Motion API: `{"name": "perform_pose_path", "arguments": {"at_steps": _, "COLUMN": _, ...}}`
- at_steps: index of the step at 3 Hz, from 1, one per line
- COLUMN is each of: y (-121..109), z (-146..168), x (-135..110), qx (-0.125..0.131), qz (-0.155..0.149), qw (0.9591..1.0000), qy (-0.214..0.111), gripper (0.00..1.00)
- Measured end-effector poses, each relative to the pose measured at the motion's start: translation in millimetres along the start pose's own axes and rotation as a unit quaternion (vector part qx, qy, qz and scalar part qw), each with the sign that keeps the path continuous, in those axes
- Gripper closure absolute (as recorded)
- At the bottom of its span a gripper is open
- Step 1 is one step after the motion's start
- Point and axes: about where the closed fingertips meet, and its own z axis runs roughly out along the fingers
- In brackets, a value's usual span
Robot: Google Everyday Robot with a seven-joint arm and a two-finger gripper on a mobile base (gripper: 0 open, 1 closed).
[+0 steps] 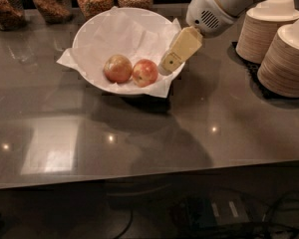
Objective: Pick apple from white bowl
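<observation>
Where the white bowl [78, 34] sits by the back edge of the counter [199, 133], the gripper [168, 63] is held near the apple [145, 72], aperture indiscernible.

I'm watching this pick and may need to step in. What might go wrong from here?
The gripper hangs over the white bowl's right rim; the apple lies right beside a tan apple, so it may nudge or grab the wrong one.
The crinkled paper liner lies just under the gripper and may snag or lift.
</observation>
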Motion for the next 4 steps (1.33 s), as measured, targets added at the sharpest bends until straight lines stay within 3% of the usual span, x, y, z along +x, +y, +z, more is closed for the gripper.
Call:
{"name": "perform_pose_path", "arguments": {"at_steps": 2, "y": -2, "z": 8, "x": 0, "qx": 0.000, "qz": -0.008, "qw": 0.9999, "qy": -0.008, "gripper": 0.00}}
{"name": "perform_pose_path", "arguments": {"at_steps": 4, "y": -13, "z": 47, "x": -14, "qx": -0.010, "qz": -0.015, "qw": 0.9988, "qy": -0.046, "gripper": 0.00}}
